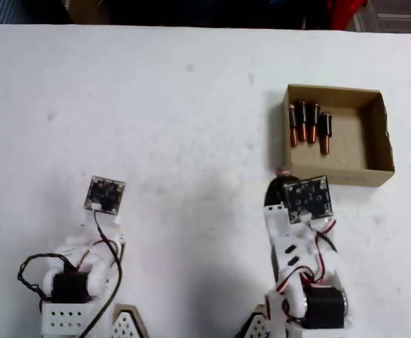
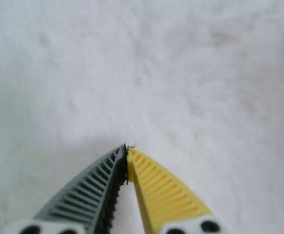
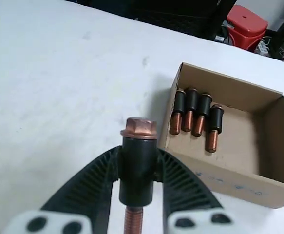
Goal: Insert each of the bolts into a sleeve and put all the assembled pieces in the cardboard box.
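Right gripper is clamped on the black rubber sleeve of a copper hex-head bolt, lower right in the high view, just off the brown cardboard box. Long axis runs along the fingers, head pointing forward. Probably light and stiff with a grippy sleeve, so mid-sleeve looks like the right hold. Left gripper is pinched closed, empty.

I can read no text anywhere. Faint bluish marks sit on the cardboard box's outer wall, just beyond my right claw, too blurred to make out.
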You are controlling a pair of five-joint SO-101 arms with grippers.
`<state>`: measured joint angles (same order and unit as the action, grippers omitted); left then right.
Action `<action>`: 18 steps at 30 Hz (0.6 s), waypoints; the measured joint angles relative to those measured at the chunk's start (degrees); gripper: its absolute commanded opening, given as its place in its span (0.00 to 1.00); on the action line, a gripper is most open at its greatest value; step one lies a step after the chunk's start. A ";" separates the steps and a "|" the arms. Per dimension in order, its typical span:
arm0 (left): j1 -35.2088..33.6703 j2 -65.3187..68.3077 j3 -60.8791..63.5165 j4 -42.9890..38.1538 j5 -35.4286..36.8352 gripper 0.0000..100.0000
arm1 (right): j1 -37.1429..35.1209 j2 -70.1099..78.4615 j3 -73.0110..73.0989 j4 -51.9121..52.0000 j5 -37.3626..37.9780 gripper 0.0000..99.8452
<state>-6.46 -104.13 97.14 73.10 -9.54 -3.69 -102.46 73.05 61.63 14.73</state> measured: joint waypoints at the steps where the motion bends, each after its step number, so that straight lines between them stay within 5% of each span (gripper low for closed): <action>1: 0.00 0.00 0.00 0.00 0.00 0.02 | 0.62 0.00 -1.23 0.79 0.18 0.02; 11: 0.00 0.00 0.00 0.00 0.00 0.02 | 1.23 15.74 -12.84 2.46 0.26 0.02; 18: 0.00 0.00 0.00 0.00 0.00 0.02 | 1.58 30.68 -14.42 -5.27 0.26 0.02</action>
<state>-6.46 -104.13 97.14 73.10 -9.54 -2.11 -71.78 58.64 56.35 14.99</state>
